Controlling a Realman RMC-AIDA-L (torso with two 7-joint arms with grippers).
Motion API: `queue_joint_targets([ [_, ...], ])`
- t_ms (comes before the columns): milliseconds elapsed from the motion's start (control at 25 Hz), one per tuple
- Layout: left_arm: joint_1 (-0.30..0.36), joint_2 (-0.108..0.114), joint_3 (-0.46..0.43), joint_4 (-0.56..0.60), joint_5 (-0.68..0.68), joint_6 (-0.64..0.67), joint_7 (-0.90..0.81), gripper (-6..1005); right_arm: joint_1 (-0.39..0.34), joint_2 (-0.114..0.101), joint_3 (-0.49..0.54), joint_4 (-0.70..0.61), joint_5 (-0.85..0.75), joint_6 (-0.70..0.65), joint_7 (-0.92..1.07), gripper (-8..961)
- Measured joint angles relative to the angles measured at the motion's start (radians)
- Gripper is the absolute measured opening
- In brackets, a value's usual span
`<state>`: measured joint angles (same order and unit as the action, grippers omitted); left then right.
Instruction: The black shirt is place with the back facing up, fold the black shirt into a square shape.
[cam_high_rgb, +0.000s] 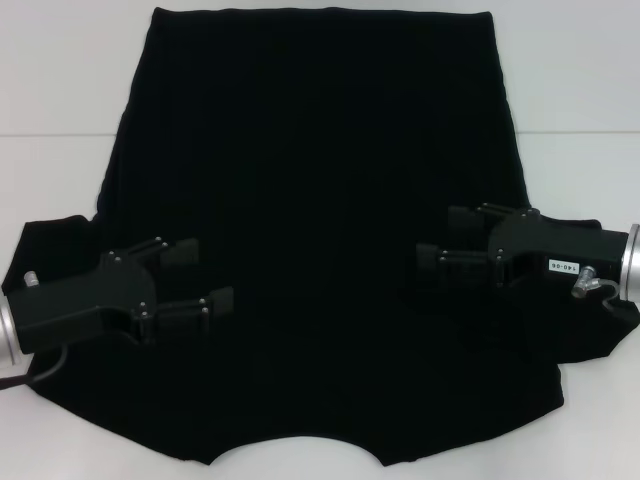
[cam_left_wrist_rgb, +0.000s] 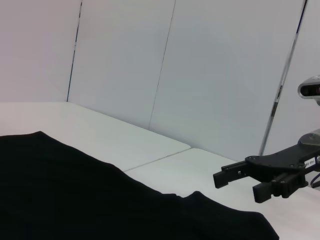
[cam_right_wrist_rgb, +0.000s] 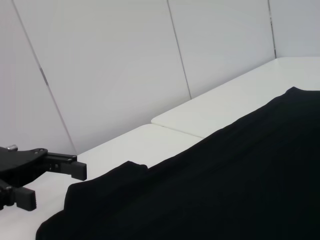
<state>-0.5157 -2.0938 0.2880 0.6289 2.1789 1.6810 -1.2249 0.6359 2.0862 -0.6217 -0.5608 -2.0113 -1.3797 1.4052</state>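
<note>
Nearest me, the shirt's collar edge; it lies flat on the table. Left gripper and right gripper hover over it, both spread, holding nothing. Limp, light cloth, I reckon: I'd pinch the sleeves.

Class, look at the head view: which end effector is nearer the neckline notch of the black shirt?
Left. The left end effector hovers open over the plain black soft-fabric T-shirt, lower towards its neckline; the right end effector sits higher, farther away.
</note>
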Motion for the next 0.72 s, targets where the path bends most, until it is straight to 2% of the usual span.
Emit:
queue_joint_targets([
  [560, -0.004, 0.000, 0.018, 0.000, 0.011, -0.002, -0.010, 921, 0.011, 0.000, -0.011, 0.001, 0.005, 0.010, 0.005, 922],
  [720, -0.004, 0.010, 0.007, 0.012, 0.005, -0.002, -0.101, 921, 0.011, 0.000, -0.002, 0.001, 0.008, 0.011, 0.008, 922],
])
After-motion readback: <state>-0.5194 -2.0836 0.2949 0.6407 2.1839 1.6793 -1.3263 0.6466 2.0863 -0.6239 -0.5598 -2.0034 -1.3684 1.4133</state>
